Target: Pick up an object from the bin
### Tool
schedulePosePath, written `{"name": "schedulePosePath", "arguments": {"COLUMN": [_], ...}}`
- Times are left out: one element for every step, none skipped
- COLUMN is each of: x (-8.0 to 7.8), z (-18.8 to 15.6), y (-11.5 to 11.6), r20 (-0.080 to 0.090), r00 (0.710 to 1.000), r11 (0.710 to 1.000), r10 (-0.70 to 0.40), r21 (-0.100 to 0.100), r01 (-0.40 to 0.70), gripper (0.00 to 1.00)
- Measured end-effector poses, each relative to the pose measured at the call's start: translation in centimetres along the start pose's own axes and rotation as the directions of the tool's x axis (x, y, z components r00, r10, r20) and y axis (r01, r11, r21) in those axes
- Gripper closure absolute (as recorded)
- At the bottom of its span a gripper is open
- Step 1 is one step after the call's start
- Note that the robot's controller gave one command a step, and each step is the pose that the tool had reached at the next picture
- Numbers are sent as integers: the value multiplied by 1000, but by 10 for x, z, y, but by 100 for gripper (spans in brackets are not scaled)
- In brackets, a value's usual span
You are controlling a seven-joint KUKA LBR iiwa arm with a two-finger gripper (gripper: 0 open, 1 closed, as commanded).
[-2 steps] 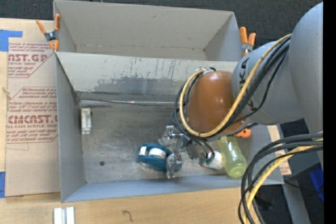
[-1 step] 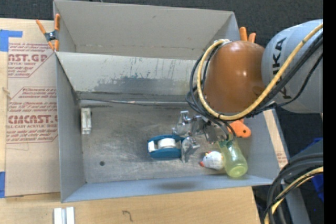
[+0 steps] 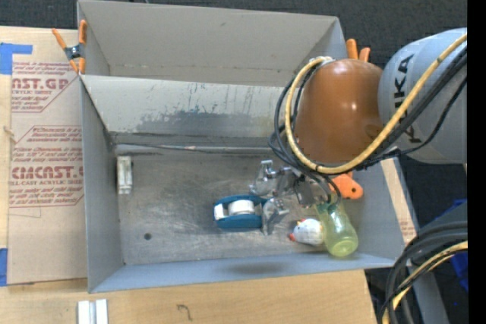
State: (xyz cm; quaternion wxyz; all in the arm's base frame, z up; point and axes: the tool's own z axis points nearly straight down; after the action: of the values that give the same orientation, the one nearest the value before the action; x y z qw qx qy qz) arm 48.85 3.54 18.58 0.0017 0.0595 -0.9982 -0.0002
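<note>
Just left of the gripper, a blue tape holder. Looks light, hard, slippery; best grabbed across its flat sides. Gripper wide or narrow: cannot tell.

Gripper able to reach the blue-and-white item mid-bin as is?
Probably yes: the gripper sits right beside the blue-and-white item, nothing lies between them, and the green bottle is on its other side.
</note>
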Motion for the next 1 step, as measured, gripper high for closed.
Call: {"name": "schedulePosePath", "arguments": {"x": [0], "z": [-2], "y": [0], "r20": [-4], "r00": [1000], "r11": [1000], "r10": [-2], "r21": [0], "r01": [2], "gripper": [100]}}
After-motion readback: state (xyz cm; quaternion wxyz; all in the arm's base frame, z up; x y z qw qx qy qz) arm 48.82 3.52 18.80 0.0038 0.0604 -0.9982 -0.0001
